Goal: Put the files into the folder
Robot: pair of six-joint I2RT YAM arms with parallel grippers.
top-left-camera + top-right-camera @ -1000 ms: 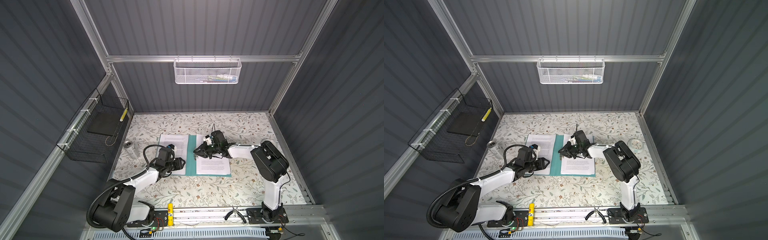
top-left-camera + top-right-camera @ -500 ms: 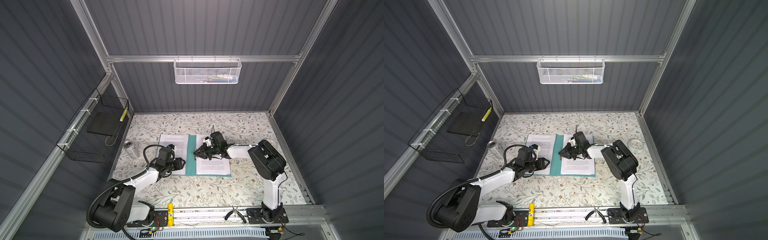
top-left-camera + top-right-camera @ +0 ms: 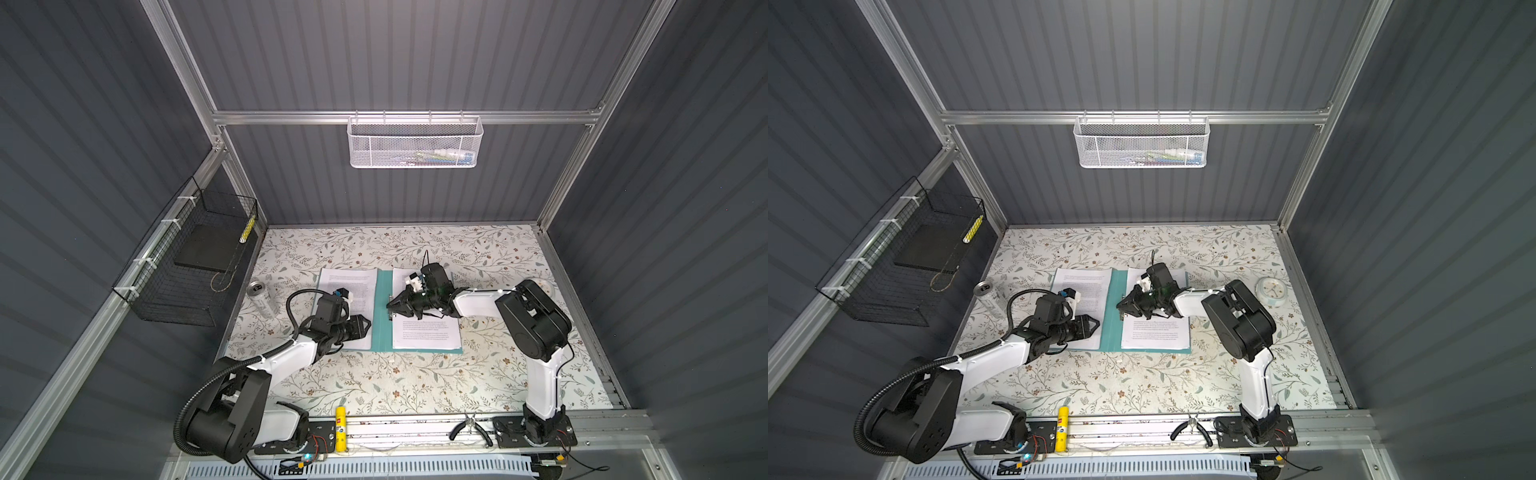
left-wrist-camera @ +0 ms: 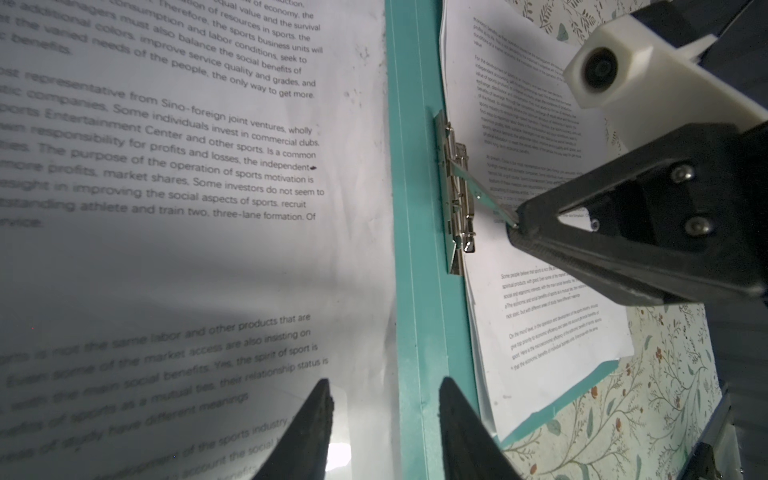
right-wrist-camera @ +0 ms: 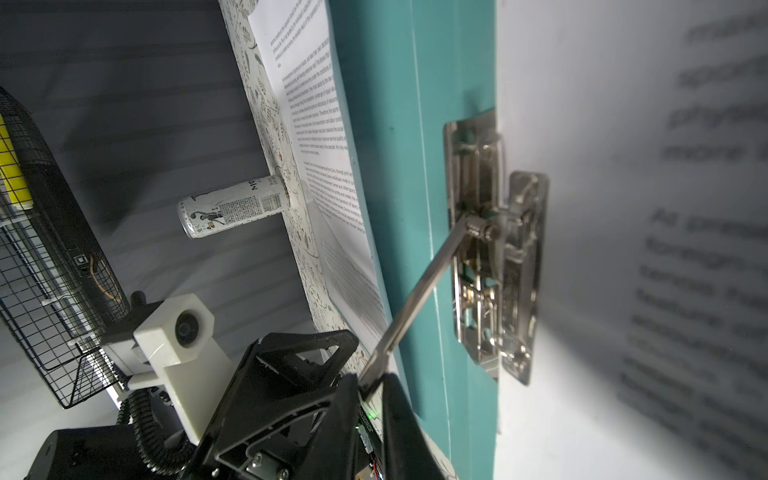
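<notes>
Lever control mattered: the right end effector pinched the clip lever of the open folder on the worktop; it should swing slowly, keeping the files squared beneath. The left end effector stood open over the other flap. Whether the clamp plate pressed paper was unclear.

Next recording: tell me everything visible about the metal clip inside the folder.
The clip is shiny silver metal: a long base plate fixed inside the teal folder beside its spine, with a flat pressing bar. Its thin lever stands raised, tip pinched in the right claw. The bar sits over the edge of the printed sheets; whether it presses them is unclear.
</notes>
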